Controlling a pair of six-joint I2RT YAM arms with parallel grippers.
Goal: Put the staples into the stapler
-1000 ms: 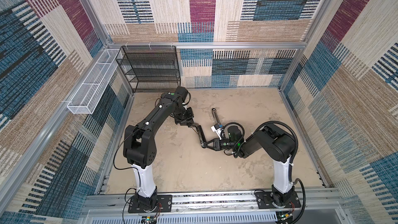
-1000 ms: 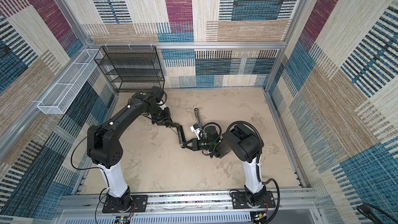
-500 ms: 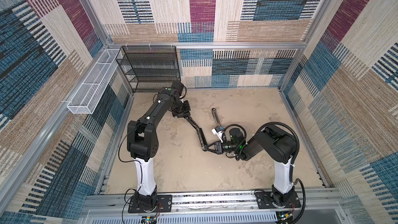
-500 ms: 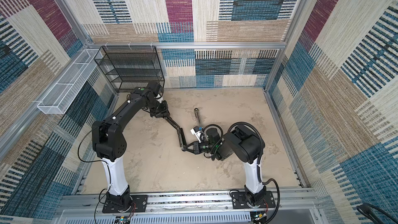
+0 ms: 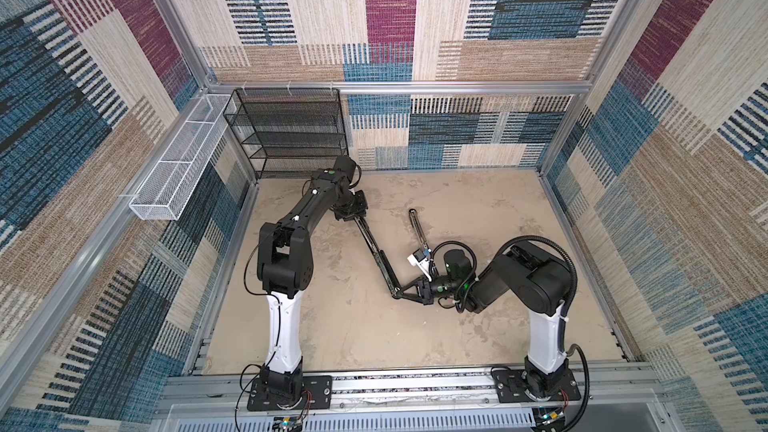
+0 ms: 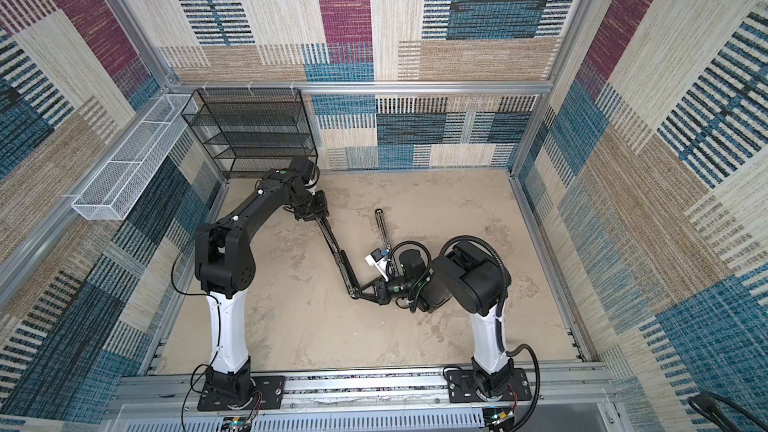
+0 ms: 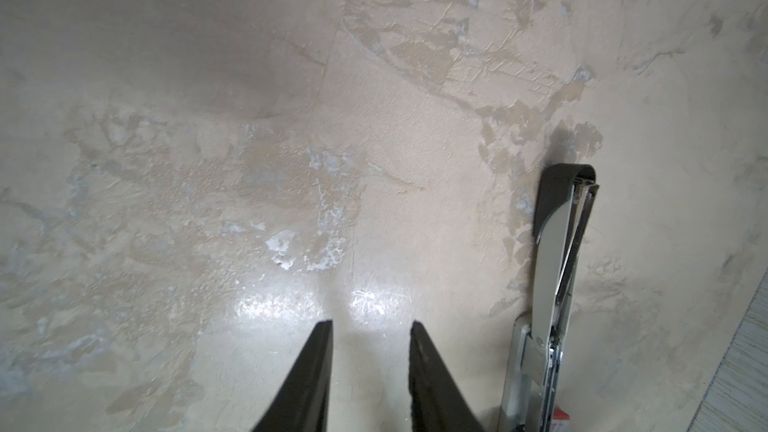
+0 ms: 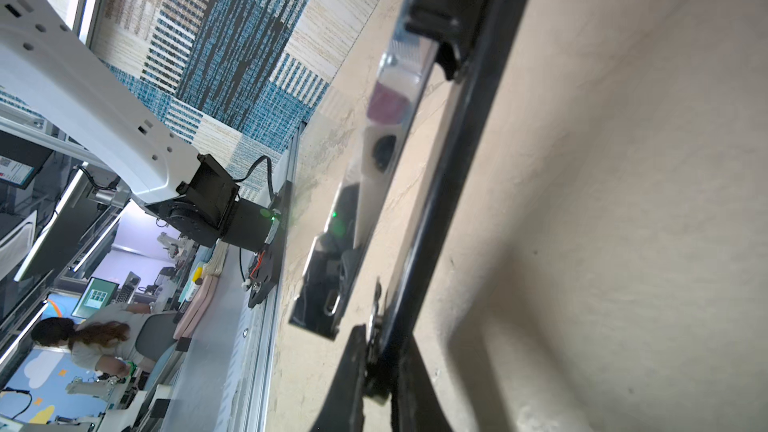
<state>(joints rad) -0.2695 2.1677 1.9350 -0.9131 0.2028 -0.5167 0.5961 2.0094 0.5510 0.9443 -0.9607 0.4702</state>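
The stapler is a long black bar with a shiny metal rail, stretched out between both arms. My right gripper is shut on its near end. The far end reaches under my left gripper. In the left wrist view that gripper is open, with only floor between its fingers. The small white piece by the right wrist is its camera mount; the staple strips cannot be made out. A shorter black-and-grey bar lies beside the mount.
A black mesh shelf stands at the back left. A white wire basket hangs on the left wall. The right arm's cable loop hangs just behind the camera mount. An aluminium rail runs along the front edge.
My left gripper has drawn back toward the shelf. The black stapler now reaches farther between the two grippers. The right gripper has hardly moved.
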